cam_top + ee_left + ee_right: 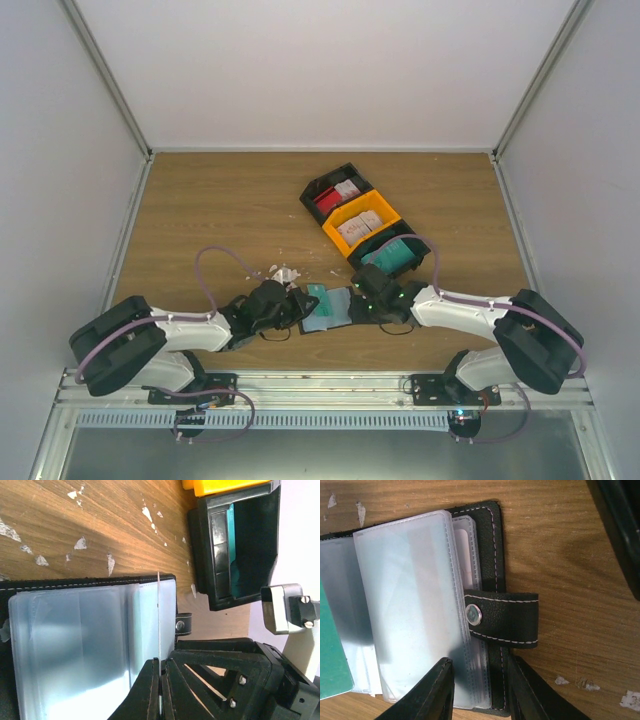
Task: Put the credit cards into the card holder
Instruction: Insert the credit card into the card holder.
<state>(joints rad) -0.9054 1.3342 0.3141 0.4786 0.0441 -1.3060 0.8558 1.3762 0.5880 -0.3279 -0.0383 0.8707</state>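
The card holder (338, 308) lies open on the table between my grippers, its clear sleeves up. My left gripper (298, 303) is shut on a teal credit card (322, 296) held over the holder's left half. In the left wrist view the card (158, 615) shows edge-on, pinched in my left gripper (160, 667) above the sleeves (85, 645). My right gripper (480, 680) is open, its fingers straddling the holder's right edge (495, 555) near the snap strap (505, 620). The teal card (330, 650) shows at the left there.
Three bins stand in a diagonal row behind the holder: a black one (335, 192) with red and whitish cards, a yellow one (362, 222) with whitish cards, a black one (395, 256) with a teal card (231, 545). White crumbs (283, 272) lie at left.
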